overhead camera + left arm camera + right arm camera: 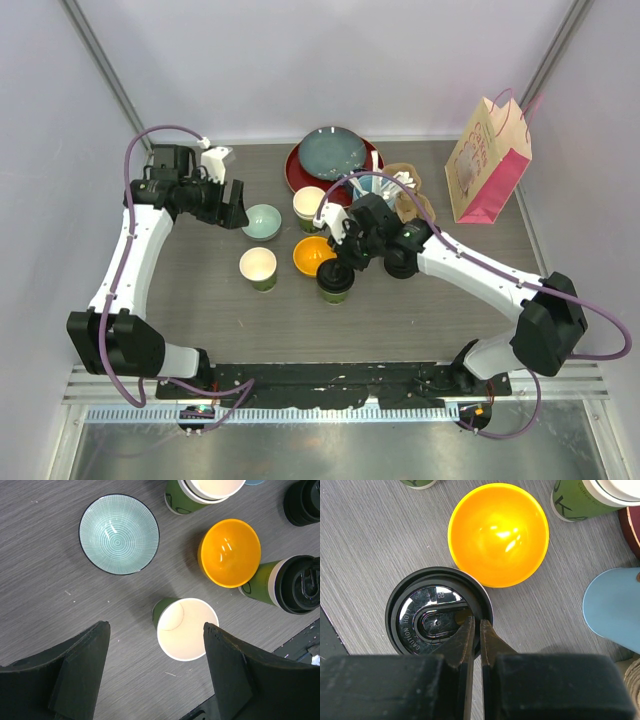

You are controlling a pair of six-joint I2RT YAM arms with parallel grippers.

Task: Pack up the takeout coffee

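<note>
A dark green paper cup with a black lid [335, 283] stands mid-table, in front of the orange bowl. My right gripper [476, 622] is shut on top of that lid [437, 615], both fingertips together. The lidded cup [295, 585] shows a cream band under the lid. A second green cup [258, 266], open and cream inside, stands to the left. My left gripper [156, 626] hovers open above this open cup [187, 628], holding nothing.
An orange bowl [313, 254] and a teal bowl [262, 221] sit beside the cups. Stacked green cups [309, 205], plates [333, 155] and a light-blue cup of utensils [378, 187] are behind. A pink paper bag [487, 163] stands at the back right.
</note>
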